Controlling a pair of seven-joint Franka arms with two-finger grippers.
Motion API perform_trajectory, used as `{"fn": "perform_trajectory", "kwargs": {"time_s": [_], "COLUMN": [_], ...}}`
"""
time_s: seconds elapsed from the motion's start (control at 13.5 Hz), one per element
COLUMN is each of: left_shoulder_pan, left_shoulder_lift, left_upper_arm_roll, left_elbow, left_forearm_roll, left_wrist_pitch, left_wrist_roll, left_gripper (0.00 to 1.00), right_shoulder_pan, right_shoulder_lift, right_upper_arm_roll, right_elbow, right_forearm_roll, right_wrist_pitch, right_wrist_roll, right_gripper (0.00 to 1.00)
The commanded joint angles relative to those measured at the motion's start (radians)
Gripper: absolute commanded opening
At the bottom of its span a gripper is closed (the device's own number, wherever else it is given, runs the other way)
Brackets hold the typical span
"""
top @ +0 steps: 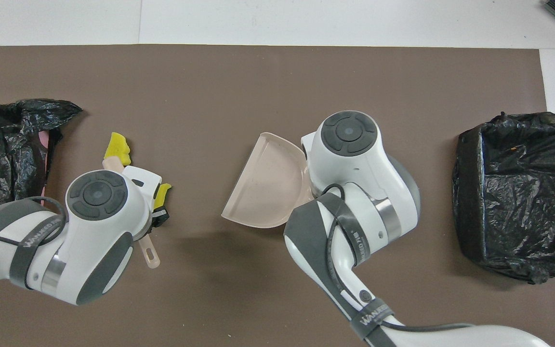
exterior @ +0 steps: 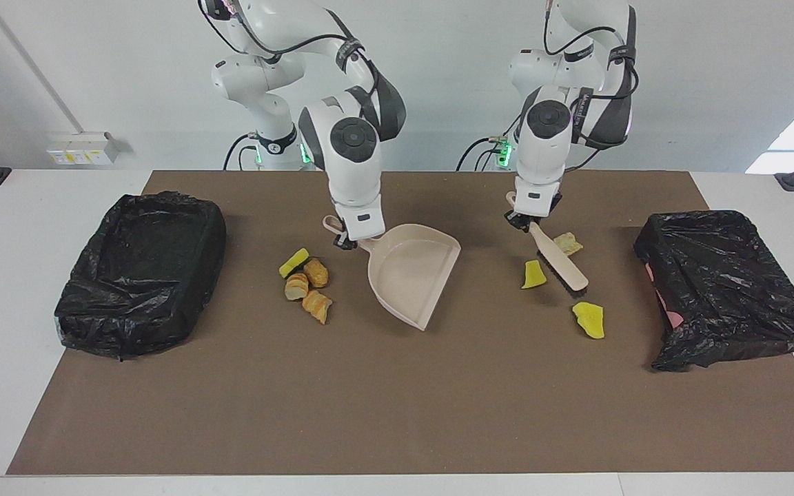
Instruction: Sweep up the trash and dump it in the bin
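My right gripper [exterior: 346, 241] is shut on the handle of the beige dustpan [exterior: 412, 279], which rests on the mat with its mouth facing toward the left arm. My left gripper [exterior: 523, 222] is shut on the handle of a beige brush [exterior: 561, 260], whose head is on the mat. The trash lies in two groups. A yellow sponge chunk [exterior: 293, 262] and three bread pieces [exterior: 314, 288] lie beside the dustpan toward the right arm's end. A pale piece [exterior: 568, 243] and two yellow chunks [exterior: 533, 274] [exterior: 590, 320] lie around the brush. In the overhead view the arms hide most of it.
A bin lined with a black bag [exterior: 142, 272] stands at the right arm's end of the brown mat [exterior: 397, 399]. A second black-bagged bin [exterior: 728, 289], with some pink showing at its side, sits at the left arm's end.
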Motion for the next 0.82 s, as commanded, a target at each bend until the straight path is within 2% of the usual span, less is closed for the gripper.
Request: {"fn": "perform_trajectory", "kwargs": {"time_s": [0.0, 0.3, 0.45, 0.59, 0.74], "left_shoulder_pan": [0.06, 0.125, 0.129, 0.113, 0.056], "left_shoulder_lift": [-0.038, -0.133, -0.143, -0.143, -0.134], "left_upper_arm_roll": [-0.012, -0.012, -0.014, -0.017, -0.017], "left_elbow": [-0.022, -0.163, -0.197, -0.241, -0.243], "left_forearm_roll": [0.022, 0.006, -0.047, -0.069, -0.125], "left_wrist_pitch": [-0.11, -0.121, -0.055, 0.005, 0.072], "left_wrist_roll": [-0.016, -0.056, -0.035, -0.022, -0.018], "left_gripper": [0.0, 0.0, 0.0, 0.0, 0.0], "right_shoulder_pan": [0.041, 0.087, 0.133, 0.125, 0.118], "right_shoulder_lift": [0.031, 0.036, 0.048, 0.048, 0.048], "right_upper_arm_roll": [0.006, 0.008, 0.008, 0.008, 0.006], "right_elbow": [-0.005, -0.008, -0.036, -0.042, -0.051], "right_forearm_roll": [-0.002, 0.017, 0.018, 0.017, 0.017], "right_wrist_pitch": [0.041, 0.057, 0.104, 0.103, 0.107], "right_wrist_roll": [-0.009, 0.04, 0.102, 0.1, 0.1], "right_gripper": [0.0, 0.0, 0.0, 0.0, 0.0]}}
